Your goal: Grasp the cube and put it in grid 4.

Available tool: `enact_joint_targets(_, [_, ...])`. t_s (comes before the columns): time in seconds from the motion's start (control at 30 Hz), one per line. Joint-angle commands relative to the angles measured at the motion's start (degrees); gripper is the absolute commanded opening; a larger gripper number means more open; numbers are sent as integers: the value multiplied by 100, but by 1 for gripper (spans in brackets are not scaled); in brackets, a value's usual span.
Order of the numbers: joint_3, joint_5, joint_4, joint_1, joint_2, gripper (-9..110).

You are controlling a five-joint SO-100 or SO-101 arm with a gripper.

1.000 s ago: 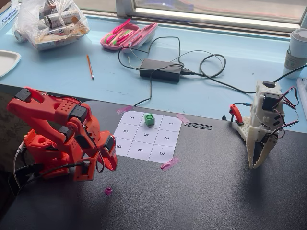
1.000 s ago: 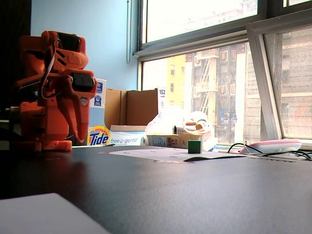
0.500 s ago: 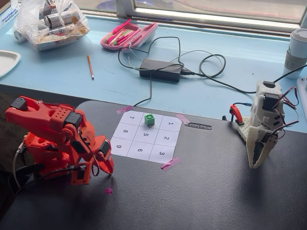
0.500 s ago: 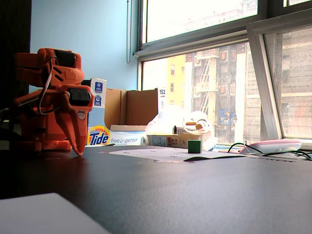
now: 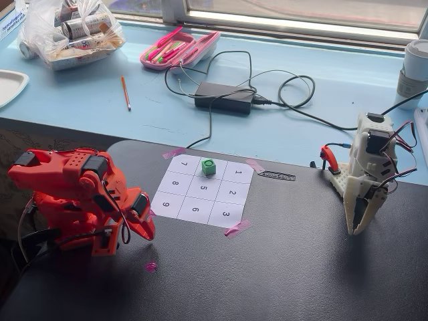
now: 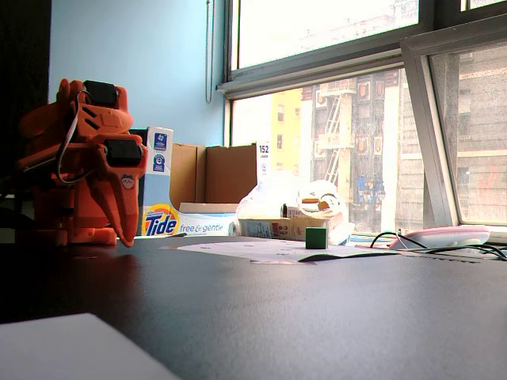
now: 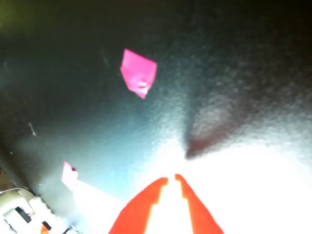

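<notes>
The bright green cube (image 5: 208,167) stands on the numbered sheet (image 5: 200,194) in the top-row cell between 7 and 1, which is grid 4 (image 5: 220,170); the cube covers its digit. The low fixed view shows the cube (image 6: 316,237) upright on the paper (image 6: 261,249). My orange gripper (image 5: 148,235) points down at the dark table left of the sheet, well away from the cube. Seen from the side, the gripper (image 6: 131,241) has its tips just above the tabletop. In the wrist view the gripper (image 7: 170,178) is shut with nothing in it.
A pink tape scrap (image 5: 150,266) lies just in front of the gripper, also seen as the tape scrap (image 7: 139,73). A white second arm (image 5: 364,194) stands at the right. A power brick with cables (image 5: 224,97), a pencil case and a bag sit on the blue sill behind.
The orange arm has folded lower and drawn back to the left, bringing the gripper down close to the table. The cube has not moved.
</notes>
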Motion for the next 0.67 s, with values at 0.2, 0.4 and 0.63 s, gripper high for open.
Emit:
enact_joint_targets(0.2, [53,-9,35,18,53,0])
enact_joint_targets(0.4, [53,-35,35,0,53,0])
enact_joint_targets(0.63, [53,-62,35,-26,53,0])
